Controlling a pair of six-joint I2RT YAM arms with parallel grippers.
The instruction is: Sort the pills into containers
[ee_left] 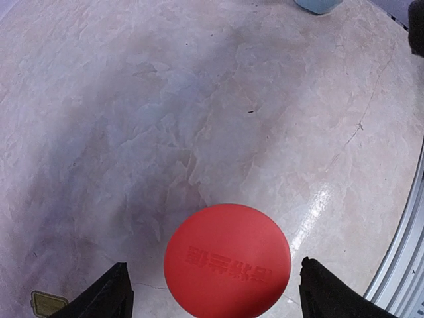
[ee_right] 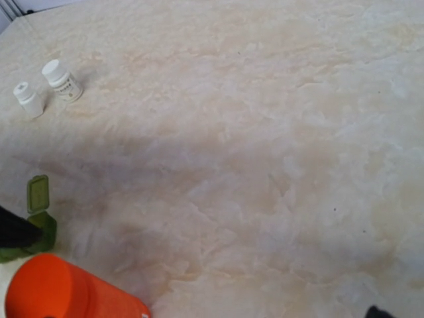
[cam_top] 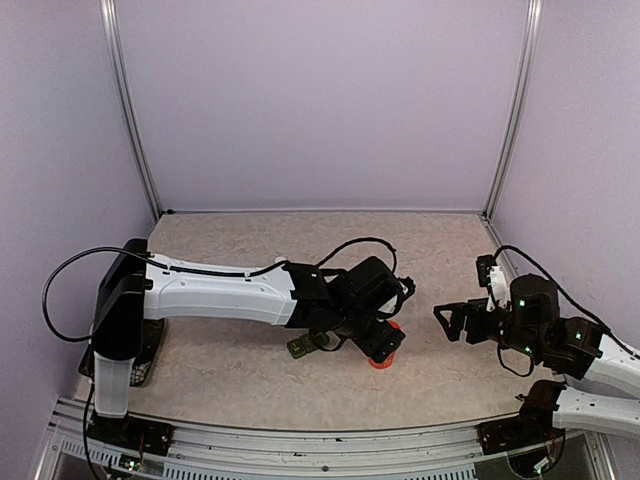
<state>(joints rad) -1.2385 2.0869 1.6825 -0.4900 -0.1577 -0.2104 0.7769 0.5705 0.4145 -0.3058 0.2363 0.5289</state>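
Centrally on the pale, marbled beige worktop stands an orange-red plastic bottle with a round, flat red cap bearing raised lettering. The left arm reaches across from its base, and the left hand hangs directly over that bottle. Its two black fingers are apart, one on either side of the cap, with a strip of worktop visible between each finger and the cap's edge, so nothing is clamped.

The small dark green plastic strip of joined square compartments lies on the worktop just beside the bottle, on its left in the top view and partly under the left wrist. From the right wrist view the strip sits just behind the bottle, with one hinged lid folded open. How many compartments are open cannot be told, and what lies inside is hidden.

The right hand hovers near the right edge of the worktop, pointing toward the bottle but apart from it, its fingers spread and empty.

Two small white cylindrical plastic bottles with white caps stand close together, well apart from the strip.
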